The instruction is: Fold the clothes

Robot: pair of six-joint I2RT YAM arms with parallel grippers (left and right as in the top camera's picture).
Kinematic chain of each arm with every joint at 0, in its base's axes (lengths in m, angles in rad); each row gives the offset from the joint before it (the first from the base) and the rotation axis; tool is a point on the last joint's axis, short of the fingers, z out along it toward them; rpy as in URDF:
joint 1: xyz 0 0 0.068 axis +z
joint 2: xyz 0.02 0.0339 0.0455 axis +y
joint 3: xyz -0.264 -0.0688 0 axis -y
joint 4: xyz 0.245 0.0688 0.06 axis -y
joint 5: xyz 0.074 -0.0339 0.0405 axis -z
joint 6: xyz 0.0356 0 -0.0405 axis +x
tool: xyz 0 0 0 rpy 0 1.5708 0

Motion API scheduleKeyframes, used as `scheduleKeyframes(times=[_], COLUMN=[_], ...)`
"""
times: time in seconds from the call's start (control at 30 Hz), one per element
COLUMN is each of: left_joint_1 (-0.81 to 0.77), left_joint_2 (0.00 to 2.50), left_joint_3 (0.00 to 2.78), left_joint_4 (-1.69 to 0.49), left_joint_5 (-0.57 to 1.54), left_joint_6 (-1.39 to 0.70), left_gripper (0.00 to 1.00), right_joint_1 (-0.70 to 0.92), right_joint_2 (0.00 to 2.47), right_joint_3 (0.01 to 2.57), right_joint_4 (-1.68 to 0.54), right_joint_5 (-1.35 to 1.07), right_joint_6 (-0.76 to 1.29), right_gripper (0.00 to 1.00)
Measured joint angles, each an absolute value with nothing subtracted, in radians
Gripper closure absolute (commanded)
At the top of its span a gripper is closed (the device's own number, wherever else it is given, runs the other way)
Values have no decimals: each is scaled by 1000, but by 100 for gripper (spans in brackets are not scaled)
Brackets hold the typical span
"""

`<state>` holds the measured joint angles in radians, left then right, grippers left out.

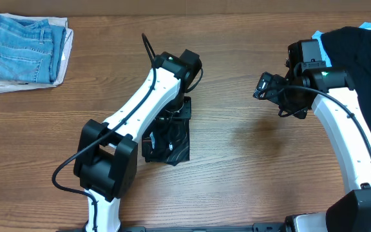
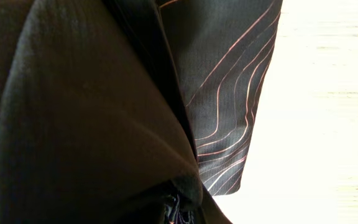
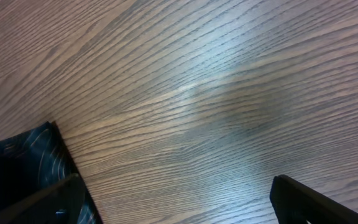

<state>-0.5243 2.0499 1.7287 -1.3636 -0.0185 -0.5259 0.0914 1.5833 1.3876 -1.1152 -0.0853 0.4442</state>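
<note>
- Bare table (image 1: 237, 161) is left open between the left arm (image 1: 140, 103) and the right arm (image 1: 340, 122).
- The folded shirt (image 1: 172, 148) is overlain by the left arm.
- The far-left corner is taken by jeans (image 1: 24, 48); dark cloth (image 1: 359, 55) is heaped far right.

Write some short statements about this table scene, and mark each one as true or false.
1. The jeans lie at the upper left of the overhead view. True.
2. The right gripper holds the black shirt. False: it is open above bare table.
3. The black shirt lies partly under the left arm. True.
4. The jeans lie on the black shirt. False: they are far apart.
</note>
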Motion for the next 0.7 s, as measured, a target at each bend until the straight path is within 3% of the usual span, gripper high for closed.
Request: scheduleKeyframes(times=[0.2, 0.23, 0.3, 0.4, 0.7], left_joint_1=[-542, -546, -558, -580, -621], left_joint_2=[2050, 2050, 2050, 2050, 2050], left_joint_3=[1729, 1729, 1729, 1729, 1729], left_joint_4=[-1353, -1346, -1332, -1312, -1286], left_joint_5=[-18, -14, -2, 23, 68], left_joint_6=[-526, -526, -527, -532, -537], left_gripper=[83, 78, 51, 58, 60], right_joint_1=[91, 91, 91, 91, 91], right_joint_2=[1583, 1583, 1583, 1583, 1583], right_joint_3=[1388, 1388, 1388, 1388, 1388], right_joint_4=[-1115, -1115, -1115, -1115, -1115], right_joint_5=[-85, -85, -85, -85, -85], right_joint_6=[444, 443, 444, 444, 444], right_gripper=[0, 0, 0, 0, 0])
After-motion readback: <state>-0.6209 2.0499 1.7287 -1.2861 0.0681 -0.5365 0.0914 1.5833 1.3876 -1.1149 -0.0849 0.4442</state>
